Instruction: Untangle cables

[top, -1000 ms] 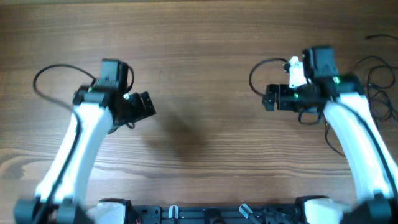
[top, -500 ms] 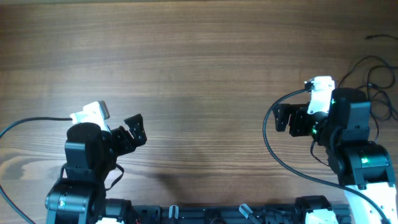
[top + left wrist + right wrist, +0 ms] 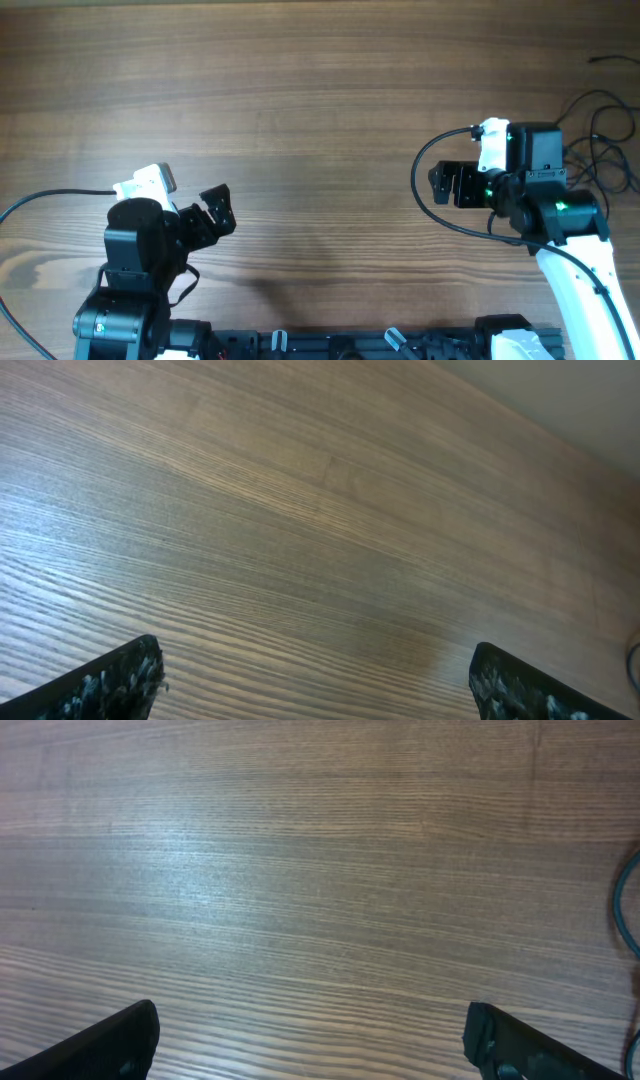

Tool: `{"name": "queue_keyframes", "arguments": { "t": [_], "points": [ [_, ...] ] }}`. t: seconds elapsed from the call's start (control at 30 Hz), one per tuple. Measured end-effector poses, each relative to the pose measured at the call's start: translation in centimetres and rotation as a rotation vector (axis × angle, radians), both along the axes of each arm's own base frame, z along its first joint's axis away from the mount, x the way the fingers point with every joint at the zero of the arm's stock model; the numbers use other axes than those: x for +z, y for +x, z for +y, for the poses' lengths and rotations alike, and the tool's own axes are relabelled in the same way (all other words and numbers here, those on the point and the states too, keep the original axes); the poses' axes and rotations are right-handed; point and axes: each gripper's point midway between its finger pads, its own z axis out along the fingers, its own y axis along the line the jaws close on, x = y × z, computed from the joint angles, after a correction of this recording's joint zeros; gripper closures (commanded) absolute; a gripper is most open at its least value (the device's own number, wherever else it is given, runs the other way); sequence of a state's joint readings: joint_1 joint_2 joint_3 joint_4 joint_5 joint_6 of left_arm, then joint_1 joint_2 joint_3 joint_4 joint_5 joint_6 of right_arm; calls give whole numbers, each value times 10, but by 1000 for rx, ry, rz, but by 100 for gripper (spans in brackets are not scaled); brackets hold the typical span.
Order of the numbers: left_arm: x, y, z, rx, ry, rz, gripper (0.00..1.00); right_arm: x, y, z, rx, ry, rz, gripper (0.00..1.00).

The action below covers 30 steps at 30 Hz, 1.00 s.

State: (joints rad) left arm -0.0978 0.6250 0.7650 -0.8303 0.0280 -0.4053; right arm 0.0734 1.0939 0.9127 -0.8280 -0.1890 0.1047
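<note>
The cables are thin black cords in loose loops at the far right edge of the wooden table, right of my right arm; a separate short end lies further back. My right gripper is open and empty, pointing left, well apart from them. In the right wrist view the gripper shows only bare wood between its fingers. My left gripper is open and empty at the front left, far from the cables. The left wrist view also shows only wood between the fingers.
The thick black wires of the arms loop beside each wrist, left and right. A dark curved cord shows at the right edge of the right wrist view; I cannot tell which it is. The robot base runs along the front edge.
Both arms have pulled back toward the front edge. The left arm has folded back at front left. The right gripper has since shifted slightly left. Both stay open and empty.
</note>
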Motion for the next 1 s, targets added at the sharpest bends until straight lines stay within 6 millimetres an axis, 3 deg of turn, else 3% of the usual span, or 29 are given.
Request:
{"name": "queue_keyframes", "arguments": {
  "t": [0.1,0.5,0.6,0.9,1.0],
  "points": [
    [0,0,0,0,0,0,0,7,-2,0,0,2,-30,0],
    [-1,0,0,0,0,2,0,97,-39,-4,-6,23,-407,0],
    [-1,0,0,0,0,1,0,107,-49,-8,-17,22,-519,0],
    [-2,0,0,0,1,4,0,143,-47,-7,-19,70,-1080,0],
    [-2,0,0,0,1,4,0,145,-49,-7,-20,78,-1181,0]
  ]
}}
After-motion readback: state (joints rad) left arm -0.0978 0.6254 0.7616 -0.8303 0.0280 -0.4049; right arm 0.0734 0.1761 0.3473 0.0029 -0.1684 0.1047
